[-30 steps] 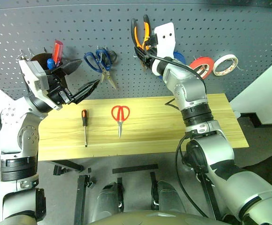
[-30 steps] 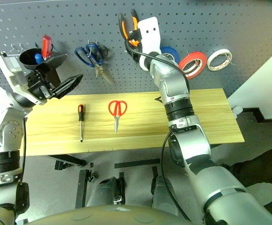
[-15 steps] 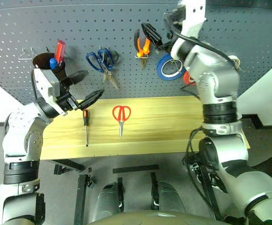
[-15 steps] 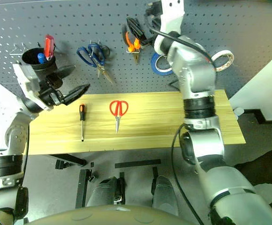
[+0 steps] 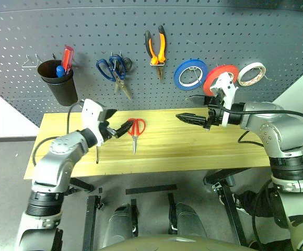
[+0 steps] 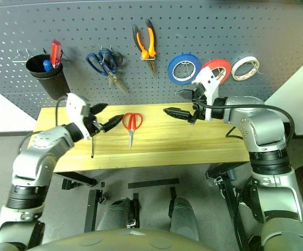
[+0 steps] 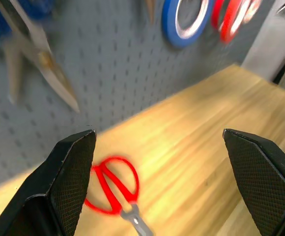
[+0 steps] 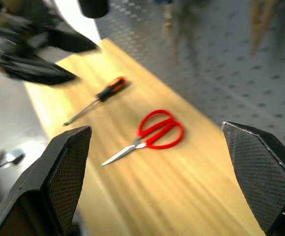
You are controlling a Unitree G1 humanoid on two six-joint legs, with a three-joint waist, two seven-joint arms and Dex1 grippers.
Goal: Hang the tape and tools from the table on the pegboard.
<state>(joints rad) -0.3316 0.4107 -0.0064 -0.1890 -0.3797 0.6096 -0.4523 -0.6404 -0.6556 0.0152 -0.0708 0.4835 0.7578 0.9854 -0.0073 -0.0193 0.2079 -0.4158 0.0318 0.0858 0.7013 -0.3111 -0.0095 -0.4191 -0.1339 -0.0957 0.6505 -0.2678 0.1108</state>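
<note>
Head cam: red scissors lie flat on the desk, handles toward the pegboard, blades toward the front edge. Small screwdriver lies just L of them, partly hidden behind the L gripper. L gripper hovers well above the desk, just L of the scissors' handles, jaws released & empty. R gripper hangs above the desk's middle, pointing L, jaws spread wide, nothing between them. On the board: pliers w/ orange handles hang nose-down on a hook; red tape hangs between the blue roll and the white roll. Further L: blue scissors and a black cup holding a red-handled screwdriver.

L wrist cam: the two fingers stand far apart, red scissors on the wood between them, near the L-hand finger. Blue roll and red tape on the board beyond.

R wrist cam: fingers wide apart; scissors & small screwdriver lie on the desk between them, apart from each other. L gripper blurred beyond the screwdriver.
</note>
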